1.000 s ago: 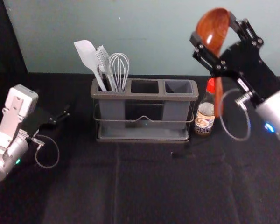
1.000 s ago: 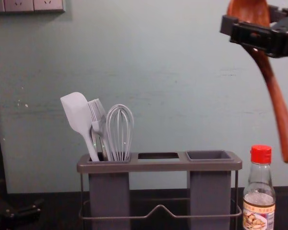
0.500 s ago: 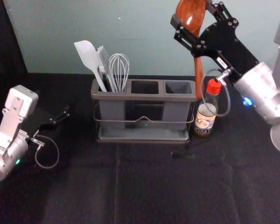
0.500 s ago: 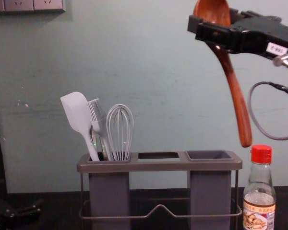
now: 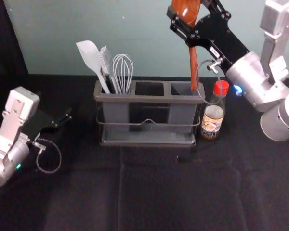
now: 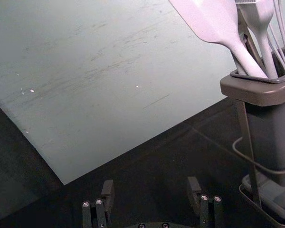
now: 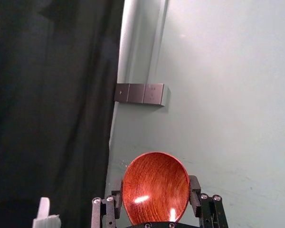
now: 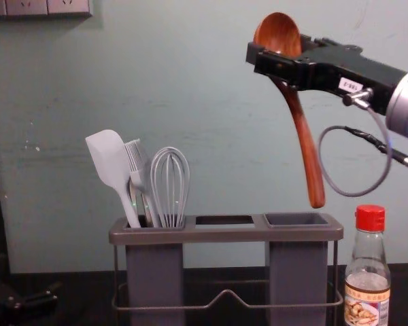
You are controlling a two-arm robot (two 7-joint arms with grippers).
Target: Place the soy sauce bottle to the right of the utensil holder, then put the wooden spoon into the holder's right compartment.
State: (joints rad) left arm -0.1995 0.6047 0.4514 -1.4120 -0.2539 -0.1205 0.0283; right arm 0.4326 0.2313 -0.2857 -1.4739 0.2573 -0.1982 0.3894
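Note:
My right gripper (image 5: 189,28) is shut on the wooden spoon (image 5: 193,67) near its bowl, high at the back right. In the right wrist view the spoon's bowl (image 7: 156,188) sits between the fingers of my right gripper (image 7: 156,197). The spoon's handle hangs down, its tip just above the right compartment (image 8: 296,219) of the utensil holder (image 8: 224,235). Upright beside the holder's right end stands the soy sauce bottle (image 8: 367,272). My left gripper (image 5: 62,120) is parked left of the holder; its fingers stand apart in the left wrist view (image 6: 152,194).
The holder's left compartment holds a white spatula (image 5: 90,57), a brush (image 5: 107,65) and a whisk (image 5: 123,72). Behind the black-covered table (image 5: 149,192) rises a pale wall. A cable loops from the right wrist near the bottle cap.
My right gripper has carried the spoon leftward, from beyond the bottle to over the holder's right compartment. The bottle, the holder and the left arm have stayed still.

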